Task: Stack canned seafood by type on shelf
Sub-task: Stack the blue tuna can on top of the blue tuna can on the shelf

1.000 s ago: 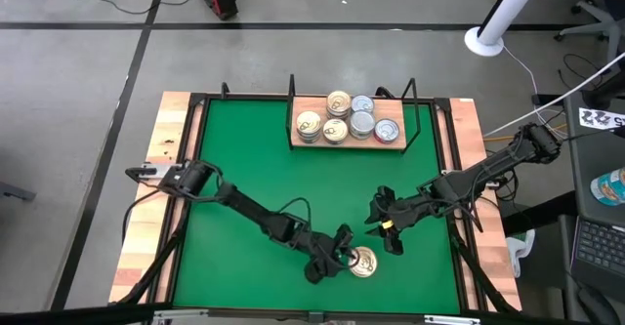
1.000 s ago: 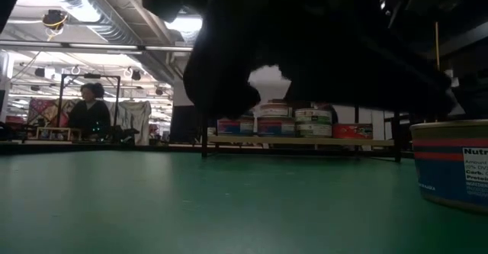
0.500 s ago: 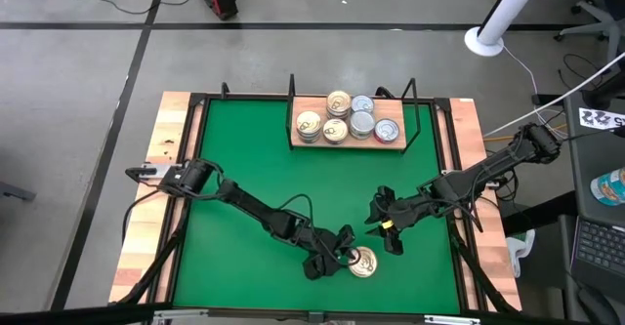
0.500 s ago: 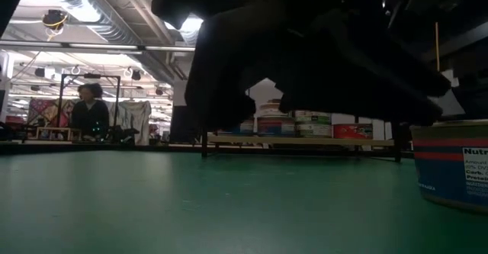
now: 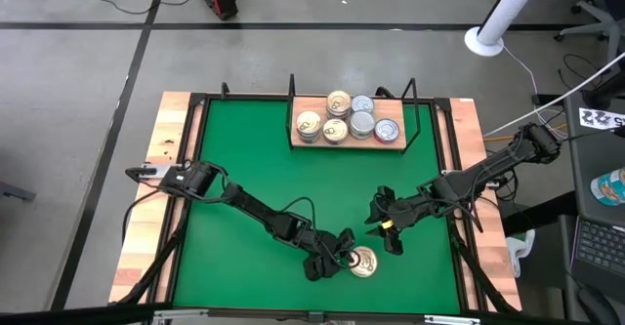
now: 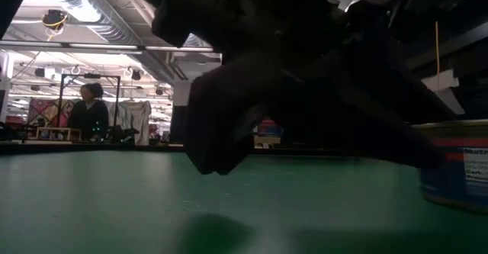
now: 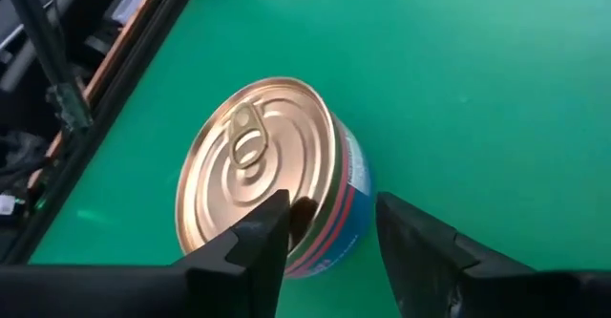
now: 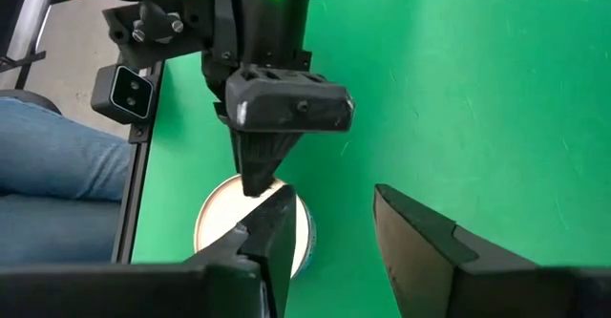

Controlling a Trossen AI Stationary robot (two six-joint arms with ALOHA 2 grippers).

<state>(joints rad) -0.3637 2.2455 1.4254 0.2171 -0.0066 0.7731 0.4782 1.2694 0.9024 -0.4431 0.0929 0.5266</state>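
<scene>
Green baize covered the worktable as the left gripper stood half open at a lone gold-topped tin near the front edge, one finger over its lid, nothing yet gripped. A pickup appeared under way; the next move called for straddling the tin's rim before closing. The right gripper waited nearby, part open and empty. Six tin tops showed on the wooden shelf: three gold, three silver.

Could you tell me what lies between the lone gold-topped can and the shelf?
In the high view, green mat, with the right gripper over it, separates the gold-topped can from the shelf.
</scene>
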